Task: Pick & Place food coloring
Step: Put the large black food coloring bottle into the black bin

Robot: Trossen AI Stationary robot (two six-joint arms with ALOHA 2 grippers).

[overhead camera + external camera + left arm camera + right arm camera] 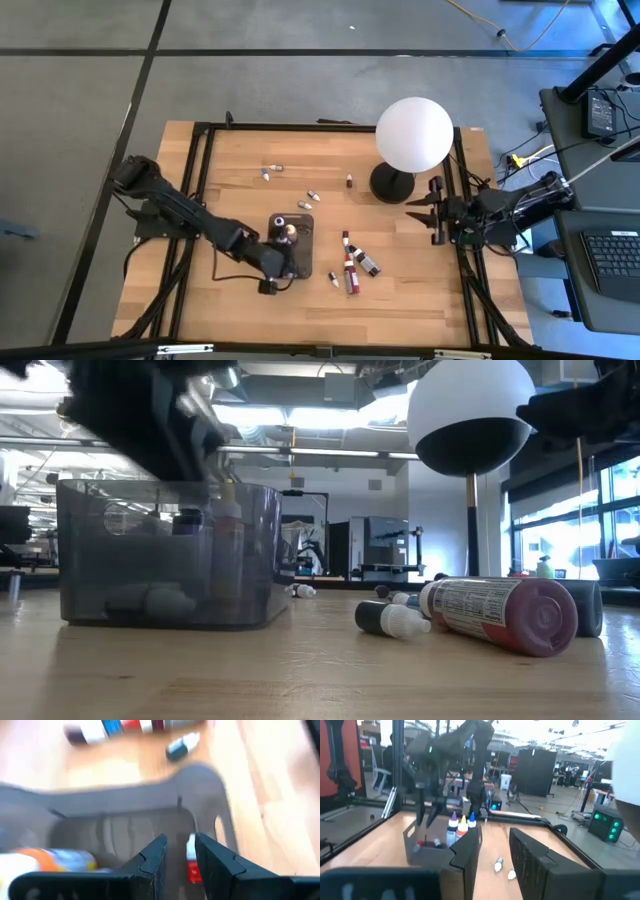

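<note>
The left gripper [283, 243] hangs over the dark grey see-through plastic tray [250, 575] near the front middle of the wooden table [410, 290]. Its two dark fingers [150, 862] are a little way apart, with nothing between them. Just under them, inside the tray, lies a small red and white dropper bottle [192, 862]. An orange and white bottle [55, 861] stands in the tray too, and a few more bottles stand up in it [457, 827].

More food coloring bottles lie on the table. A big red bottle with a white label [500, 612] lies on its side just right of the tray, with a dark bottle [366, 264] touching it. The label has small print, but it is too small to read. A tiny dark bottle with a white cap [390, 620] lies near them. Other tiny bottles [272, 170] are spread out farther back.

The big white ball lamp on a black base [412, 135] stands at the back right.

The right gripper [432, 212] waits near the right edge, beside the lamp, with its fingers [532, 857] apart and empty.
</note>
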